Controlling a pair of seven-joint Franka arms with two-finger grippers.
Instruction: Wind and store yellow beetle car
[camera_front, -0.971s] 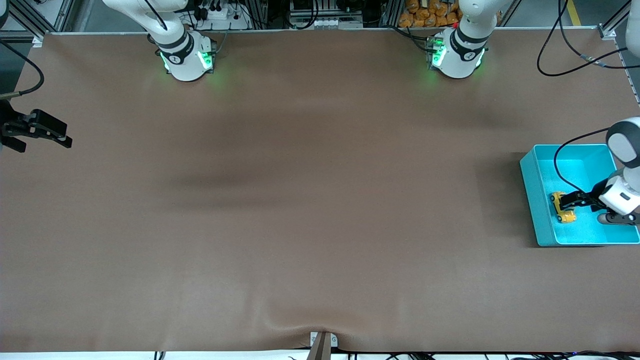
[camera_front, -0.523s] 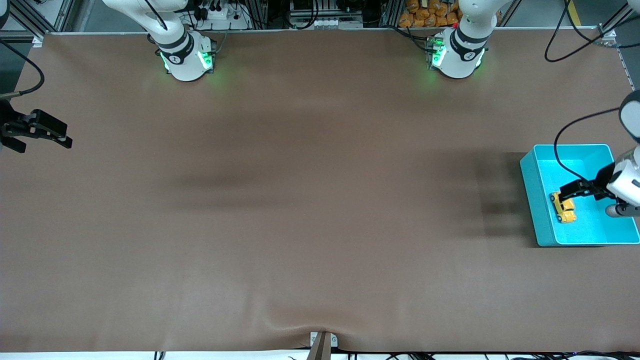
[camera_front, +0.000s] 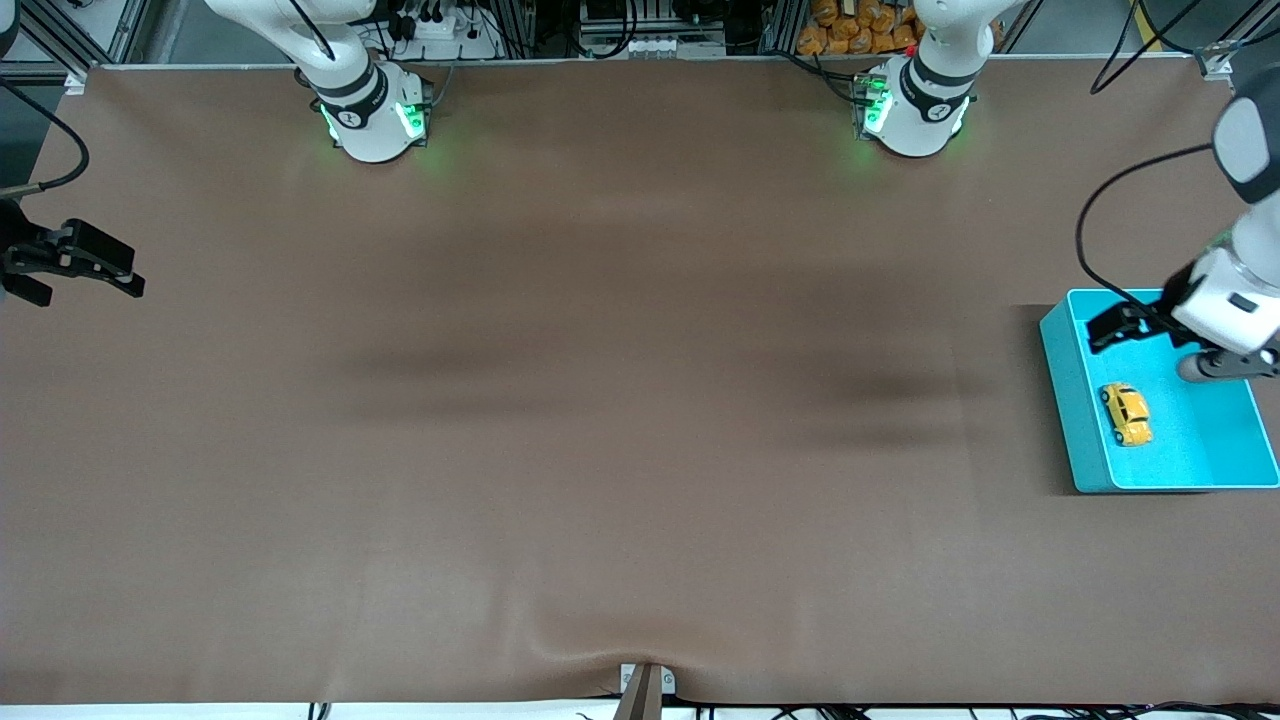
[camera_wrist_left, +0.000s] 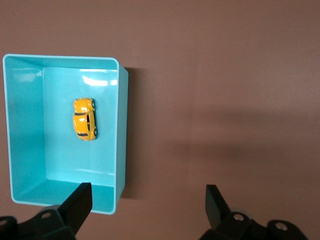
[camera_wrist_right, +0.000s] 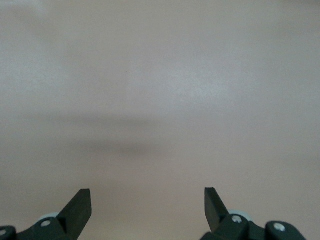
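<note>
the yellow beetle car (camera_front: 1126, 413) lies inside the turquoise bin (camera_front: 1063, 400), resting on the bin's floor on its wheels, nothing touching it. within the bin it sits close to the long wall that faces the middle of the tabletop (camera_front: 600, 400), and a little nearer to the front camera than the bin's middle. in the left wrist view the car (camera_wrist_left: 85, 119) shows from above, its length running along the bin's long wall (camera_wrist_left: 122, 130), with bare turquoise floor all around it.

the bin stands on the brown tabletop at the left arm's end, beside the table edge.

the left gripper (camera_front: 1125, 325) hangs in the air over the bin, above the corner of the bin that lies farther from the front camera than the car, well clear of the car. its jaws are spread wide and hold nothing; in the left wrist view the two dark fingertips (camera_wrist_left: 80, 200) stand far apart, one over the bin's short wall and the other over bare tabletop beside the bin.

the right gripper (camera_front: 95, 270) waits at the right arm's end of the tabletop, well apart from the bin. its jaws are also spread wide and empty; the right wrist view shows its fingertips (camera_wrist_right: 80, 202) over plain tabletop (camera_wrist_right: 160, 100).
</note>
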